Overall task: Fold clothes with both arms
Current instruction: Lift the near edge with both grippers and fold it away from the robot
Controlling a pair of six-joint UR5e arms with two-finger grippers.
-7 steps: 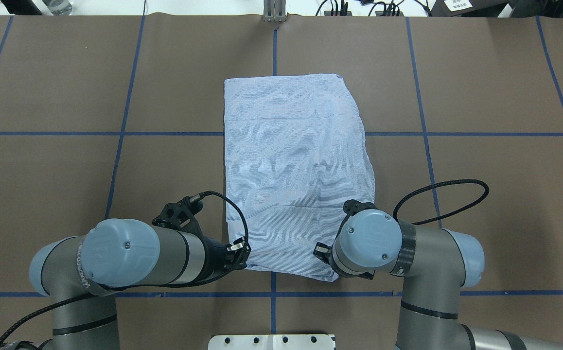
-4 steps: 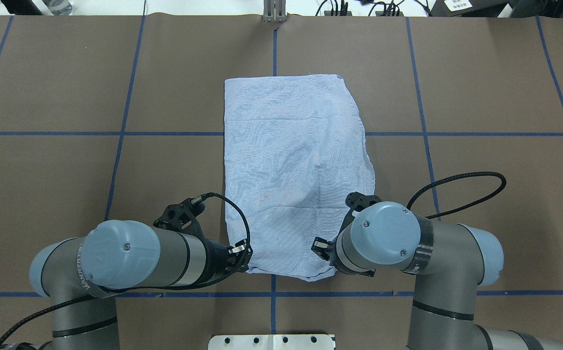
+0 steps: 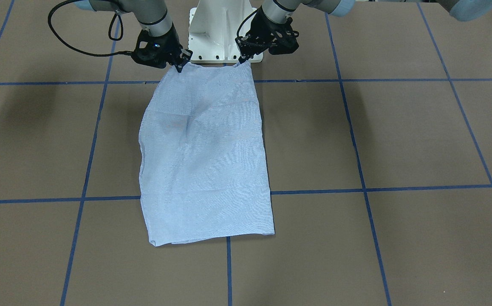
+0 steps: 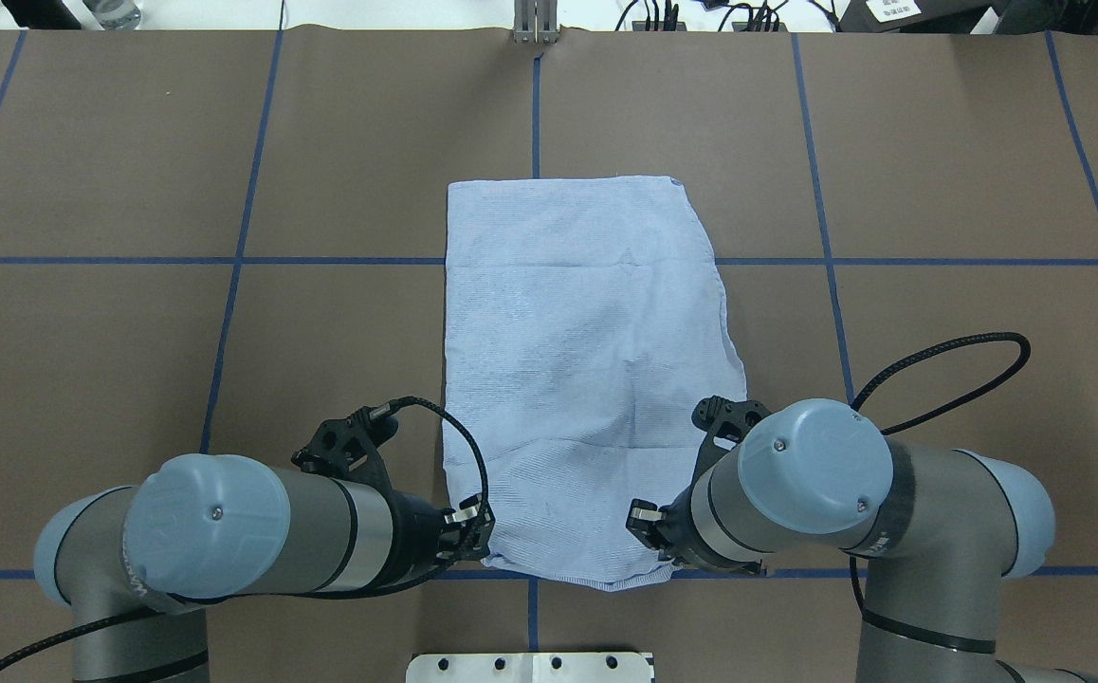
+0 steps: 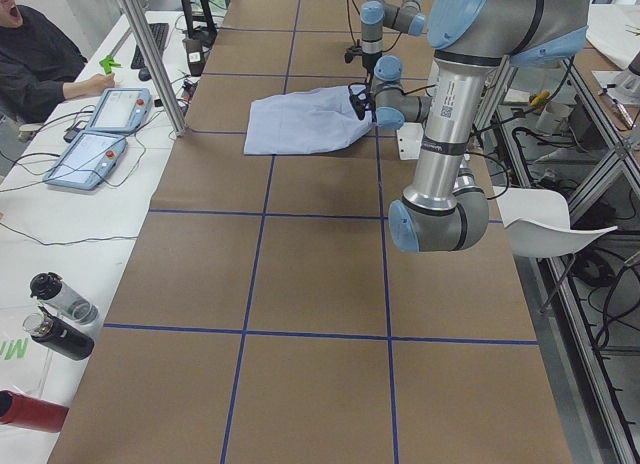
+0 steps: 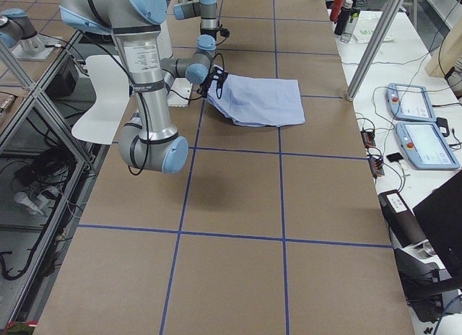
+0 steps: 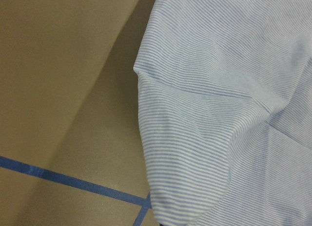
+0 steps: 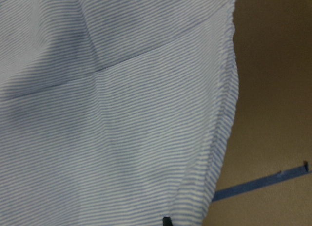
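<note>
Reach in low with the left arm (image 4: 255, 531) from seven o'clock and the right arm (image 4: 824, 493) from five, overhead. Point the left gripper (image 4: 478, 533) toward three o'clock, the right gripper (image 4: 653, 536) toward nine. Pinch the near corners of the shirt (image 4: 587, 360), jaws closed on fabric.

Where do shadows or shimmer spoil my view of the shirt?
Front-facing view: moiré ripples across the light blue-and-white fine-striped shirt, arm shadows on the brown table. Left wrist view: stripes sharp, dark shadow beside the cloth. Right wrist view: slightly soft.
</note>
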